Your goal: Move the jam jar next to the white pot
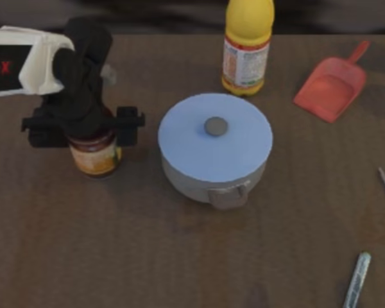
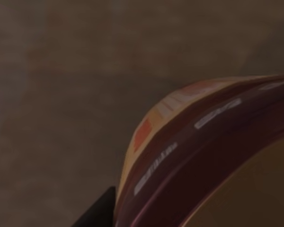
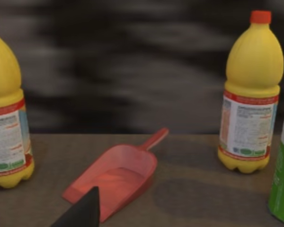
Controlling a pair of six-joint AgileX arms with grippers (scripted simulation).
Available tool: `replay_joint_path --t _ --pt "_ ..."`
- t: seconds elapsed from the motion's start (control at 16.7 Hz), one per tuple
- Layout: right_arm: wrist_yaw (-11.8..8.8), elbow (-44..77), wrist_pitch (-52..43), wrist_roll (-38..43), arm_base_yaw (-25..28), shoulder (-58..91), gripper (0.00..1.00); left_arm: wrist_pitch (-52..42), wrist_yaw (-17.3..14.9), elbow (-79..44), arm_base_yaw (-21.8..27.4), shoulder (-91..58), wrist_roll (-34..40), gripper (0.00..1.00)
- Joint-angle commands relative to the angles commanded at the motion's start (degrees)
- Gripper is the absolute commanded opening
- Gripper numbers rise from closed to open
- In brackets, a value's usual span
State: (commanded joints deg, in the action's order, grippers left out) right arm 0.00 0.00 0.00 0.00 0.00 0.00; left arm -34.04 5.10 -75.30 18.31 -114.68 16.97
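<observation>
Jar first: the jam jar stands upright on the surface, at about 9 o'clock from the white pot, with a visible gap of bare surface between them. Its long axis is vertical. Only the label and lower body show in the top view; the lid is covered by the left pincer.

Left pincer sits directly over the jar, its black crossbar spread to either side at lid height. Whether the fingers are clamped on the jar or just straddle it I cannot tell: the top view hides them, and the left wrist view shows only the jar filling the lower part of the picture at very close range, with one dark tip at the edge. So the jar lies straight below the pincer, not off to a side.

Judgement: the coming move turns on the 3 o'clock direction, jar toward pot. The left arm is plainly the nearer one; the right arm does not appear in the top view.

Outward from the pot: a yellow bottle at 12 o'clock, a red scoop at about 2 o'clock. The right wrist view looks across that scoop from farther off; one dark fingertip shows, state not readable.
</observation>
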Motion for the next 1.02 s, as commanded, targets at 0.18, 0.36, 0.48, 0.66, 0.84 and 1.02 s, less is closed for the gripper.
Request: replay_joint_path --t 0.18,0.36,0.48,0.66,0.84,1.02 --pt "0.0 0.0 0.0 0.0 0.0 0.0 1.0 0.09 0.0 0.04 0.0 -0.08 0.0 0.0" --pt "0.0 0.0 0.0 0.0 0.0 0.0 1.0 0.09 0.0 0.04 0.0 -0.08 0.0 0.23" --pt "0.0 0.0 0.0 0.0 0.0 0.0 1.0 0.09 0.0 0.04 0.0 -0.08 0.0 0.38" --pt "0.0 0.0 0.0 0.0 0.0 0.0 1.0 0.09 0.0 0.04 0.0 -0.08 0.0 0.6" --pt "0.0 0.0 0.0 0.0 0.0 0.0 1.0 0.09 0.0 0.04 0.0 -0.08 0.0 0.83" --pt "0.0 0.0 0.0 0.0 0.0 0.0 1.0 0.09 0.0 0.04 0.0 -0.08 0.0 1.0"
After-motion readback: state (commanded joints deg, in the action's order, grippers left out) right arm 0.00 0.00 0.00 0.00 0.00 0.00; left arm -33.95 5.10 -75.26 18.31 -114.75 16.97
